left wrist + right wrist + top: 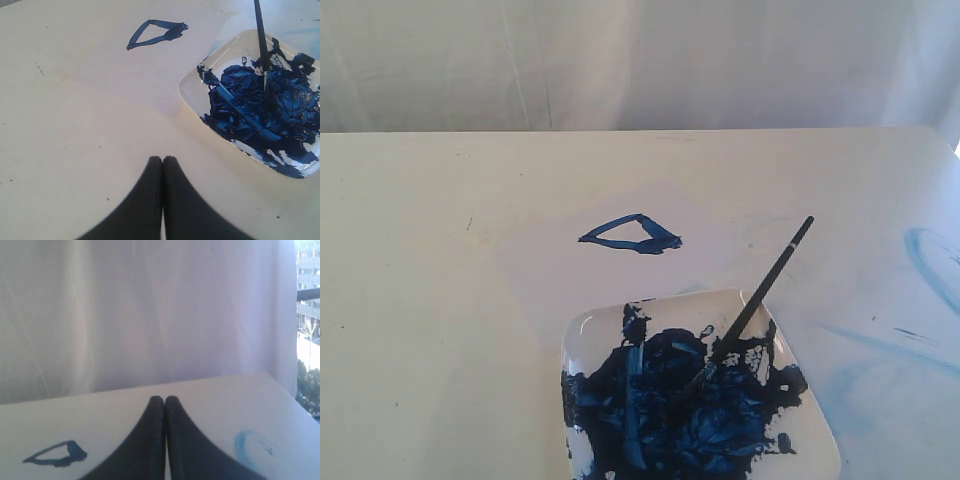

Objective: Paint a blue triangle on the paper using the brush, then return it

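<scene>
Black brush (760, 297) on plate (595, 335): exterior, left wrist views only.

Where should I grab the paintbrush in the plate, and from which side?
Grip the brush by its bare black handle near the silver band, from above right: that end sticks out past the plate rim, while the bristles sit in paint.

The plate (586, 330) looks glossy, its paint (690, 412) wet and shiny, the paper (550, 275) matt and smooth (like the table (400, 250)).
</scene>
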Robot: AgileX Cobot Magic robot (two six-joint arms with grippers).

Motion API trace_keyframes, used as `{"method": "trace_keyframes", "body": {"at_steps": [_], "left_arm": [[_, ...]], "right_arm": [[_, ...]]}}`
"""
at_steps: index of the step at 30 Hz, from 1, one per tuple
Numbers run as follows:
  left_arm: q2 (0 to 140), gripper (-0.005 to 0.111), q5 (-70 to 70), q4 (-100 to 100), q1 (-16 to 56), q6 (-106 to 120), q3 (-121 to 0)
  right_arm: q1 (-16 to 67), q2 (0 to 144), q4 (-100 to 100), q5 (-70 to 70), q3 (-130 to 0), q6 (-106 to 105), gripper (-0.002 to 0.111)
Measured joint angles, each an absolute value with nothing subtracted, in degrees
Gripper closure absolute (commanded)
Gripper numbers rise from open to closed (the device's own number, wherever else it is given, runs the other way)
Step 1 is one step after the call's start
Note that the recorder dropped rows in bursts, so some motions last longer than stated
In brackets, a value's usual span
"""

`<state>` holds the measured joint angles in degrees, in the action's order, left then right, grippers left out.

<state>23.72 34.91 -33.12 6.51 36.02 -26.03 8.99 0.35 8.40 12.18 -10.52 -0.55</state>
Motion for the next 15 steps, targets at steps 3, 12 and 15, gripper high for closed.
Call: {"method": "trace_keyframes", "body": {"at_steps": [3,12,15], "left_arm": [[23.72,0.107,34.91,-33.12,6.51,36.02,-26.03],[23.72,0.107,34.91,-32.87,6.51,36.02,-26.03],[23.72,0.107,34.91,-32.88,6.51,36.02,-26.03]], "right_arm": [[8.99,0.35,8.15,11.08,-4.34,-0.42,0.108],[8.60,0.35,5.22,18.81,0.03,0.00,0.108],[8.35,0.35,3.15,18.81,0.03,0.00,0.108]]}}
